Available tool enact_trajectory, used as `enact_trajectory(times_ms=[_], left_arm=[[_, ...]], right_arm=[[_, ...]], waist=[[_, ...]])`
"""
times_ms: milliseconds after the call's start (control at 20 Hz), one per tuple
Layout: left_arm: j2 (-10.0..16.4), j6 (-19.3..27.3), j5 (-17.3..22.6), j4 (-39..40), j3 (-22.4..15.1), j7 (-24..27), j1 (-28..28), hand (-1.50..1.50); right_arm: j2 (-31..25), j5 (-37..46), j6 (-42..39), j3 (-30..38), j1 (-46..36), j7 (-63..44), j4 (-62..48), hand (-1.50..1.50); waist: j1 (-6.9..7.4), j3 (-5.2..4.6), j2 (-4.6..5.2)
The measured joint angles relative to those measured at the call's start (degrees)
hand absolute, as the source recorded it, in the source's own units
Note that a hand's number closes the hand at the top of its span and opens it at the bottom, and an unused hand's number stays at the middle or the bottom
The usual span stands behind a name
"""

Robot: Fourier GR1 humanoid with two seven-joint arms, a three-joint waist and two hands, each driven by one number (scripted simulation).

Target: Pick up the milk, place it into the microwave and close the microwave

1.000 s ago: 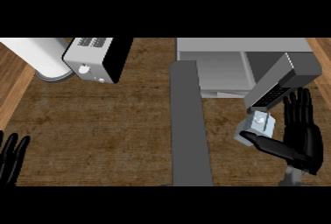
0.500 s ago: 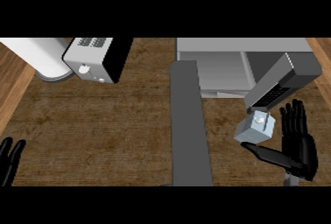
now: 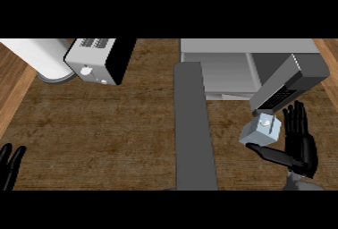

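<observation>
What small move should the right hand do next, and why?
Probably the right hand should curl its fingers and thumb round the milk. It is beside the milk, fingers straight, thumb stretched below it in the view, so nothing holds the milk yet; the microwave beyond stands open.

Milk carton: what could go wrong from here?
The right robot hand has straight fingers beside the milk carton, not curled round it: it could tip or slip on lifting. The carton sits close to the microwave's button panel, right of the cavity: it may strike the panel going in.
</observation>
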State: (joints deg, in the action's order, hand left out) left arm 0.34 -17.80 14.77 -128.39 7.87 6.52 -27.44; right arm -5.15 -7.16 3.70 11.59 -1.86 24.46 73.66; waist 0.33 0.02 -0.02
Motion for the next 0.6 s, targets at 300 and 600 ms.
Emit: enact_trajectory(times_ms=[300, 600], left_arm=[[-0.11, -0.64, -0.06, 0.94, 0.57, 0.57, 0.32, -1.50], [0.28, -1.48, 0.46, 1.62, 2.07, 0.50, 0.96, -1.50]], right_arm=[[-0.86, 1.75, 3.83, 2.51, -4.28, 4.03, -9.53, -1.50], [-3.65, 2.70, 5.52, 5.66, -6.63, 9.14, -19.69, -1.50]], waist=[[0.10, -0.06, -0.04], [0.16, -0.18, -0.13]])
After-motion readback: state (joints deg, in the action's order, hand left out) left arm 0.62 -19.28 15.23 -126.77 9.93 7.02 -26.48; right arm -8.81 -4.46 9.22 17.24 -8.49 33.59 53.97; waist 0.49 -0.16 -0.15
